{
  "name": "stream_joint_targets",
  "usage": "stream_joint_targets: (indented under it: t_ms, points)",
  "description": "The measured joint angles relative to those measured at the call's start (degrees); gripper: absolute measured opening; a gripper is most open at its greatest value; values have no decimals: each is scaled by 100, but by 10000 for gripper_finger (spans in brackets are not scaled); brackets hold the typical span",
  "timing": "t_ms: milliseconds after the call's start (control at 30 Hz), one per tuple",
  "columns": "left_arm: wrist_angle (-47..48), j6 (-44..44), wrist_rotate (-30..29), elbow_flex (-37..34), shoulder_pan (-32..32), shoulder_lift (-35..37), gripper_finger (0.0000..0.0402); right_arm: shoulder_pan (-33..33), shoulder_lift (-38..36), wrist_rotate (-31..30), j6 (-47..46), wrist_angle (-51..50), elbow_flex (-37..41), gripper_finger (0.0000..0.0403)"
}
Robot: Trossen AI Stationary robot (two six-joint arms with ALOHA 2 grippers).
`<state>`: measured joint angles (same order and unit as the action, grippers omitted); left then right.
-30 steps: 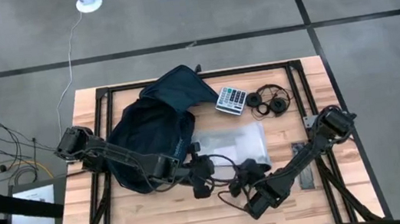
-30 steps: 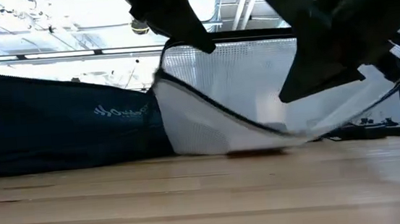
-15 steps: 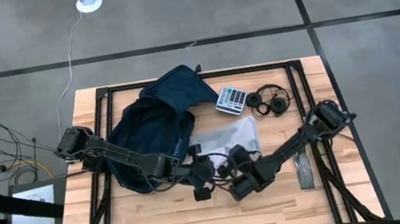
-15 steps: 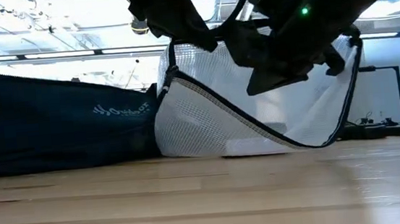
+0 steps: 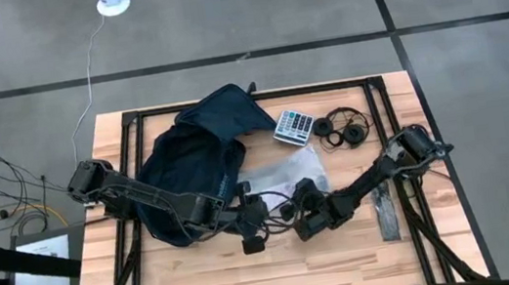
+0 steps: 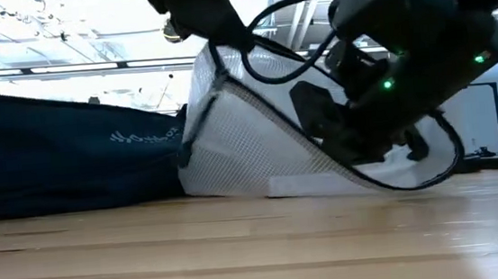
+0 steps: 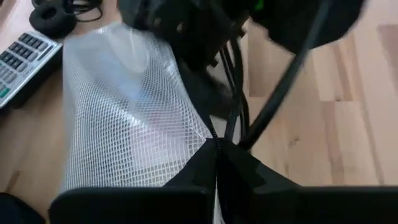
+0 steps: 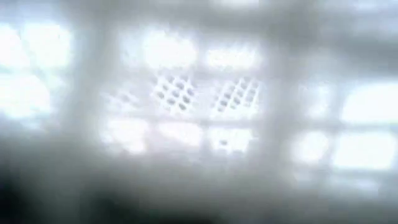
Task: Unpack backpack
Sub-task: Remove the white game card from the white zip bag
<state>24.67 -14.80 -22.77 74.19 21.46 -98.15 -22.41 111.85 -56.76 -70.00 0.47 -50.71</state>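
The left tool (image 5: 253, 217) was clamped tight on the dark zipper edge of the clear mesh pouch (image 5: 283, 173), lifting it beside the backpack (image 5: 193, 160), which lay on the tabletop's (image 5: 368, 255) left; the right tool (image 5: 303, 195), also closed, pinched the pouch's other side
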Motion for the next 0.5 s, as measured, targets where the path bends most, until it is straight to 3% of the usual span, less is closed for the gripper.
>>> stream_joint_targets:
  t_ms: [167,333,500]
  points:
    - [11,13,48,0,11,39,0,291,0,233,727,866,127,0]
    - [352,8,-142,0,15,39,0,468,-37,1379,710,1011,106,0]
    - [750,-4,-340,0,12,39,0,119,-89,1858,557,982,1,1]
